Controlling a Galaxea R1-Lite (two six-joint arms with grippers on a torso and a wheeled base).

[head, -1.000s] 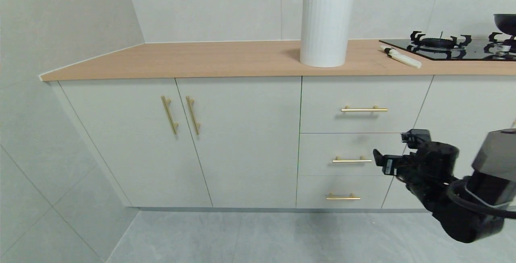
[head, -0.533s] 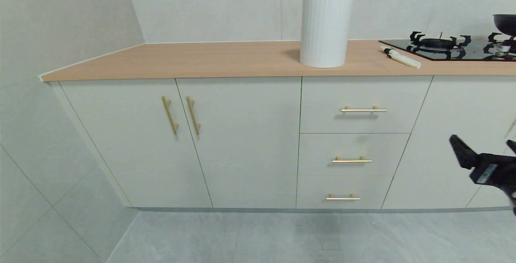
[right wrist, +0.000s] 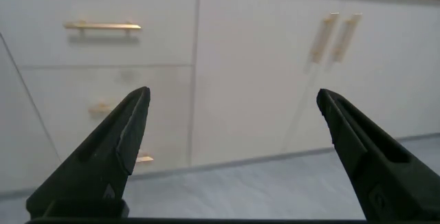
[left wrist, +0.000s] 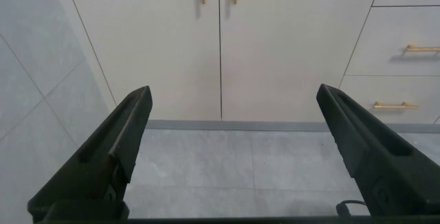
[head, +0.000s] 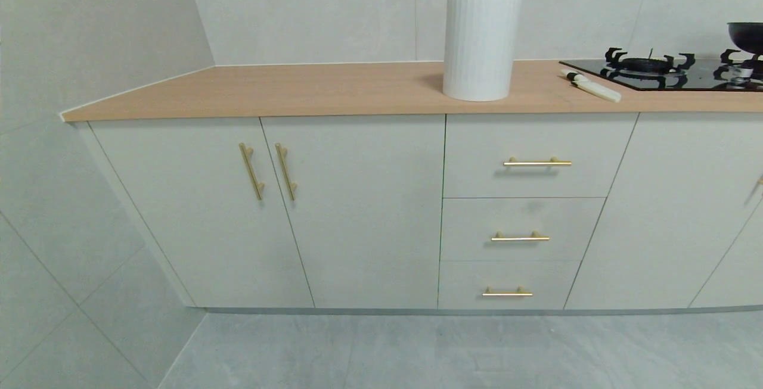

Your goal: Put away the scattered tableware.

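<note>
on the wooden countertop (head: 298, 88), to the right of the white ribbed cylinder (head: 480, 46), lies the knife (head: 590, 86). it is slim and cream-coloured, with a dark band near its far end. it lies flat and at a slant, its near end pointing toward the counter's front edge. it sits apart from the cylinder and just beside the edge of the gas hob (head: 673, 73), which is further right of the cylinder; whether knife and hob touch i cannot tell. a dark pan (head: 745, 28) stands on the hob's far right burner.

below the cylinder, three drawers (head: 536, 216) stack one over another, all shut, each with a horizontal brass handle. down and to the left of the cylinder are two cupboard doors (head: 262, 210), also shut, their upright brass handles side by side. a grey tiled floor (head: 417, 347) runs along the foot of the cabinets.

the left gripper (left wrist: 233, 93) hangs low over the floor, facing the cupboard doors, its two dark fingers spread wide with nothing between them. the right gripper (right wrist: 232, 93) faces the drawers, well below the cylinder's level, fingers likewise spread wide and holding nothing.
</note>
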